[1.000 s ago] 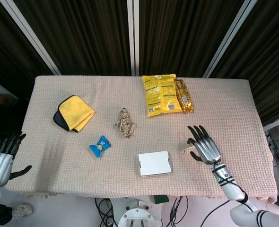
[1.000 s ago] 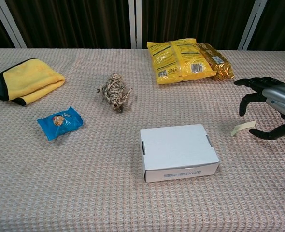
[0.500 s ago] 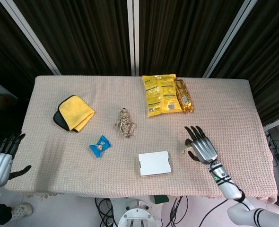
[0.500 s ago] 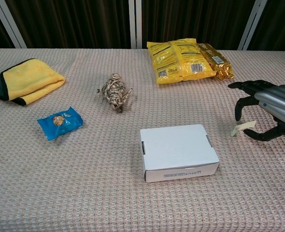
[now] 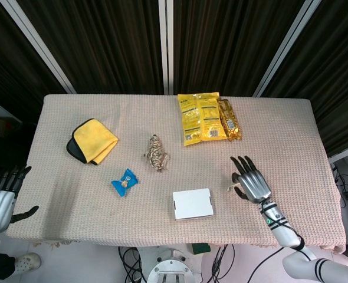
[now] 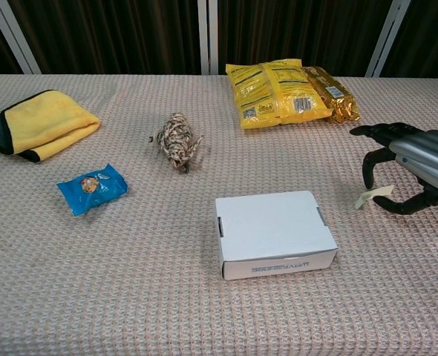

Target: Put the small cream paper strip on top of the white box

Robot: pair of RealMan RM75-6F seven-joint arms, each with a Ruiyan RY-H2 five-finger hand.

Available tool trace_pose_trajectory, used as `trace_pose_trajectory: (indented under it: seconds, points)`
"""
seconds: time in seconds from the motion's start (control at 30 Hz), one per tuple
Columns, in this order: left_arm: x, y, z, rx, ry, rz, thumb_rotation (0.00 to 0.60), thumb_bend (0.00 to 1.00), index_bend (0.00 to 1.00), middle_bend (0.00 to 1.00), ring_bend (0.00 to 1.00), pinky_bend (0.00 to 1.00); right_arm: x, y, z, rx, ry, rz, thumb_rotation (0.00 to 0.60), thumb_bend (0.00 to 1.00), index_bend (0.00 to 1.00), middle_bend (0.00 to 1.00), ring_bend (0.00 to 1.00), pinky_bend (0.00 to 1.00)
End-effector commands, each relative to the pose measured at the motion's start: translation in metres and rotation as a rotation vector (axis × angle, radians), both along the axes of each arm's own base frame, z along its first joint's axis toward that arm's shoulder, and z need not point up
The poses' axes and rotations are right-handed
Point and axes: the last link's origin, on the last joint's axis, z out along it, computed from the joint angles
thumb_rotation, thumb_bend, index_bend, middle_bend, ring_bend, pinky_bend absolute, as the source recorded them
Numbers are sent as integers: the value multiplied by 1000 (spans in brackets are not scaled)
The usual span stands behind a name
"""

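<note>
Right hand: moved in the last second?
Yes. The right hand has shifted slightly left toward the white box, fingers arched over the cream paper strip.

Yellow cloth (image 5: 92,140), blue packet (image 5: 124,181), twine bundle (image 5: 156,152), snack bags (image 5: 200,117).

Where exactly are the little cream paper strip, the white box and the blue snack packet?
cream paper strip (image 6: 373,195), chest view, middle of the strip.
white box (image 6: 273,220), chest view, centre of its top face.
blue snack packet (image 6: 91,188), chest view, middle of the wrapper.
</note>
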Motion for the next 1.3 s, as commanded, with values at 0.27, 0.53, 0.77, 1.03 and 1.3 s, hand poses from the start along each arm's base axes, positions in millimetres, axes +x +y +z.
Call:
trace_pose_trajectory:
  seconds: [0.27,0.53,0.77,1.03,1.3]
  points:
    - [0,-1,1,3,2,2,600,44,84,68,31,94,0,-1,-4,9,6,-3,600,371,542,0,0,0]
    - [0,0,1,1,1,3,600,44,84,68,31,94,-1,-1,-4,7,6,-5,600,374,556,0,0,0]
    - [-1,-1,1,2,2,7,600,44,84,68,31,94,-2,-1,-4,1,-1,-11,600,377,557,0,0,0]
    - [-1,-1,1,0,3,6,600,44,84,68,31,94,-3,-1,-4,-1,-6,-14,600,432,579,0,0,0]
    - [-1,-1,1,1,3,11,600,43,84,68,31,94,-2,-2,-3,-8,-14,-9,600,441,600,0,0,0]
